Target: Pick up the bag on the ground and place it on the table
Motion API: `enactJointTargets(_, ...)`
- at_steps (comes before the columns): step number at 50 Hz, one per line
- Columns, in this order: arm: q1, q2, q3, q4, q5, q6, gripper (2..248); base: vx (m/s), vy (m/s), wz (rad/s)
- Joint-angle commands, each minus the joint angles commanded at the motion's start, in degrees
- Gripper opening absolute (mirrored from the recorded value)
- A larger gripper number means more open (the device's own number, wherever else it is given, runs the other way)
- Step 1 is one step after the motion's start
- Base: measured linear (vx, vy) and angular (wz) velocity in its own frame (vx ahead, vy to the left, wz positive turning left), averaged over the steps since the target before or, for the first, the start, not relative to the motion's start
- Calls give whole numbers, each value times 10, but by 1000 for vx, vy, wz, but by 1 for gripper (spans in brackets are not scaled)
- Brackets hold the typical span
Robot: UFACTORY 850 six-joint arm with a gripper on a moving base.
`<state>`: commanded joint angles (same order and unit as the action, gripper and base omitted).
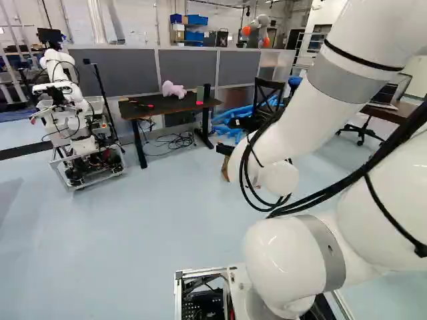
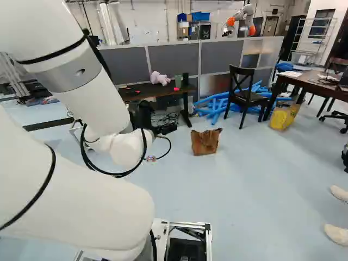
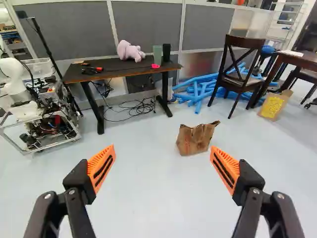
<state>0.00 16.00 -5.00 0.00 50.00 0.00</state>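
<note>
The brown paper bag [image 2: 206,142] stands on the floor with a crumpled top; the wrist view shows the same bag [image 3: 194,138] ahead of the gripper, nearer the finger on the chair's side. My black gripper [image 2: 143,115] is partly hidden behind the arm in the right base view. Seen from the wrist, the gripper [image 3: 162,161] is open wide, its orange pads far apart with nothing held. A dark-topped table [image 3: 116,71] stands beyond the bag, bearing a pink plush toy [image 3: 130,51], a green cup [image 3: 157,54] and a black cup. The arm hides most of the bag in the left base view.
Another robot [image 1: 73,127] stands left of the table. Cables [image 3: 132,109] lie under the table. A dark chair [image 2: 244,98], blue tubes [image 2: 217,103], a yellow bag [image 2: 283,116] and a second table [image 2: 310,79] are to the right. A person's feet [image 2: 338,234] show at the right base view's edge.
</note>
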Motion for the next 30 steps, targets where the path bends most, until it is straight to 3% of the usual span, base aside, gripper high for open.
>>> enactJointTargets(30,0,0,0,0,0,0,247,119,-177,4)
